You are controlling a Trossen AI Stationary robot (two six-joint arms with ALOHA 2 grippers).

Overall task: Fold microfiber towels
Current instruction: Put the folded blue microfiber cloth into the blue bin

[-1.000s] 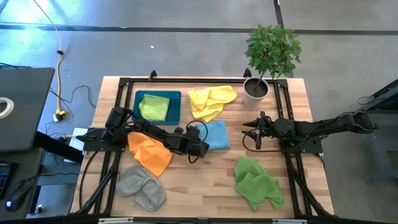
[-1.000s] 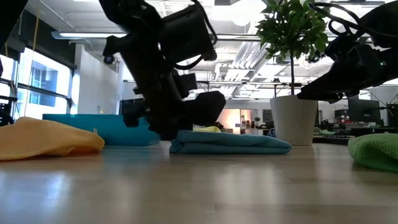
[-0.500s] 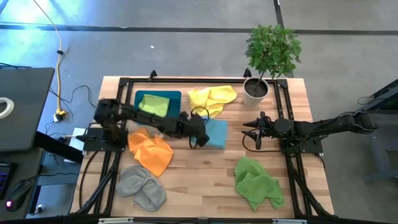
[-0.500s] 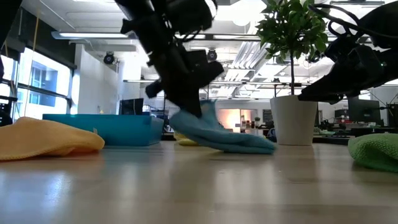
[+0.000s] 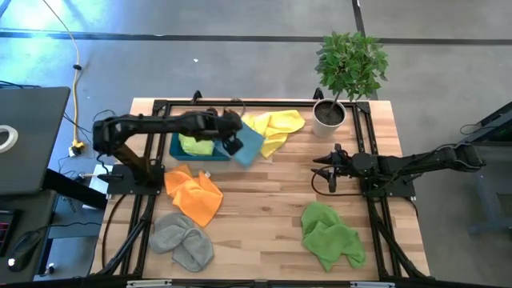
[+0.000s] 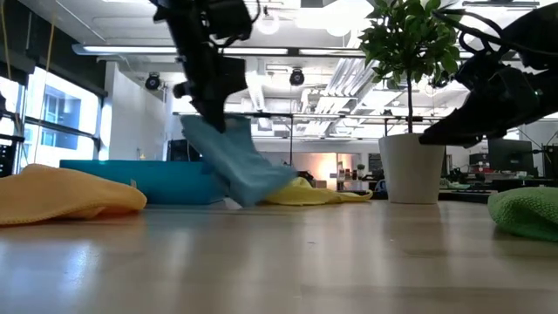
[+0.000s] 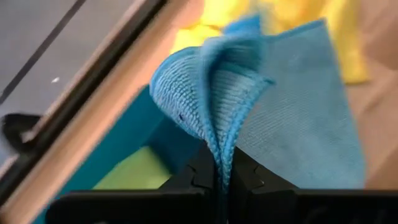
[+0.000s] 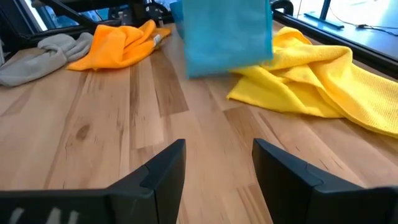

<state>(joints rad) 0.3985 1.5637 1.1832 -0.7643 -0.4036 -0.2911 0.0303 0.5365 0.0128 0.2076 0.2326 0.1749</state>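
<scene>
Six cloths are out on the wooden table [image 5: 264, 212]. The left gripper [image 5: 227, 138] has its jaws pinched tight on the folded light blue towel [image 5: 246, 145], lifted off the wood and hanging down from the fingers right at the right-hand edge of the teal tray [image 5: 180, 152]. From table level the blue towel droops at a slant, its lowest corner close to the tabletop, though whether it touches is hard to say. Inside the tray lies a light green towel [image 5: 197, 144], partly hidden under the arm. Just beside the hanging blue one, toward the plant pot [image 5: 328, 117], the yellow towel [image 5: 276, 128] is spread in loose rumples, and the blue one overlaps its edge as seen from above.

The orange towel [image 5: 194, 192] sits crumpled on the left side of the table, with the grey towel [image 5: 182, 240] bunched near the front edge below it. The brighter green towel [image 5: 331, 236] lies in a heap at the front right.

The right gripper [image 5: 323, 166] hovers over bare wood on the right side, well apart from every cloth, its jaws standing part open with nothing between them.
</scene>
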